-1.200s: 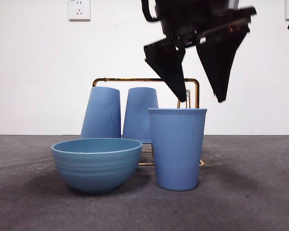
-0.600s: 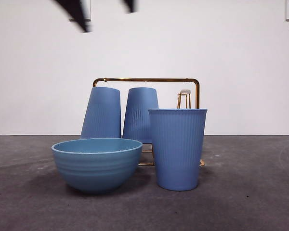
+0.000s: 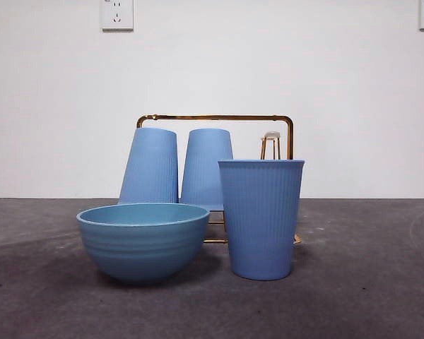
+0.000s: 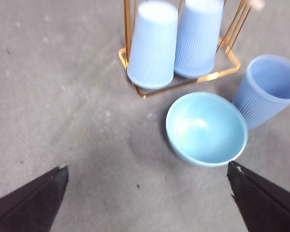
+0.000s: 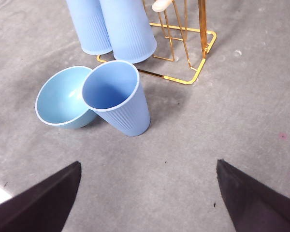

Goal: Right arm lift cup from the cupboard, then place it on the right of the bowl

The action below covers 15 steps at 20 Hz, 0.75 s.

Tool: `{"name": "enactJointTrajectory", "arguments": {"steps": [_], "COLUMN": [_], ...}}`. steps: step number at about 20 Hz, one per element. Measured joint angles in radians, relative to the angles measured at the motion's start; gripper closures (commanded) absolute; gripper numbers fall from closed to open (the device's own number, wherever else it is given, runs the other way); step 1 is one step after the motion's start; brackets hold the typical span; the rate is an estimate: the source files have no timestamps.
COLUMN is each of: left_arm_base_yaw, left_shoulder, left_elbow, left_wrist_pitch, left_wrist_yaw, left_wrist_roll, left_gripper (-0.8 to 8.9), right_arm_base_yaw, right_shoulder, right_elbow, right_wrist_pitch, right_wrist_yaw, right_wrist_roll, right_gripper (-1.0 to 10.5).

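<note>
A tall ribbed blue cup [image 3: 261, 217] stands upright and open on the table, right of the light-blue bowl [image 3: 143, 240] and close to it. It shows in the right wrist view [image 5: 117, 96] and the left wrist view [image 4: 268, 88] too. Behind them the gold wire cupboard [image 3: 215, 118] holds two more blue cups [image 3: 151, 167] upside down on its pegs. My right gripper [image 5: 147, 195] is open and empty, high above the table in front of the cup. My left gripper [image 4: 147, 193] is open and empty, high above the table near the bowl [image 4: 206, 128]. Neither gripper shows in the front view.
An empty peg with a white tip [image 3: 271, 135] stands at the rack's right end. The grey table [image 3: 367, 282] stretches to both sides. Wall sockets [image 3: 116, 14] sit high on the white wall behind.
The arm that hung open above the standing cup has lifted up and left out of the front view. The black tip at the top right corner is gone too. The cup has not moved.
</note>
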Motion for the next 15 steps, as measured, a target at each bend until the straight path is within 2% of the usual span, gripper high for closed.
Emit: {"name": "enactJointTrajectory", "arguments": {"steps": [1, 2, 3, 13, 15], "left_arm_base_yaw": [0.000, 0.000, 0.000, 0.002, 0.050], "left_shoulder": [-0.020, -0.031, -0.041, -0.065, -0.112], "left_elbow": [0.000, 0.000, 0.000, 0.000, -0.032], "left_wrist_pitch": [0.001, 0.000, 0.000, -0.010, 0.022], "left_wrist_yaw": [0.000, 0.000, 0.000, 0.000, 0.003], "left_wrist_roll": [-0.003, -0.006, -0.012, -0.018, -0.018], "left_gripper": [7.97, 7.78, 7.94, 7.92, 7.92], "right_arm_base_yaw": [0.000, 0.000, 0.000, 0.000, 0.000], "right_shoulder": [0.000, 0.000, 0.000, 0.000, 0.000], "right_elbow": [0.000, 0.000, 0.000, 0.000, 0.000], "right_wrist_pitch": [0.000, 0.000, 0.000, 0.000, 0.000], "right_wrist_yaw": [0.000, 0.000, 0.000, 0.000, 0.000], "right_wrist_roll": [0.000, 0.000, 0.000, 0.000, 0.000], "right_gripper": [8.3, 9.5, 9.2, 9.2, 9.2]}}
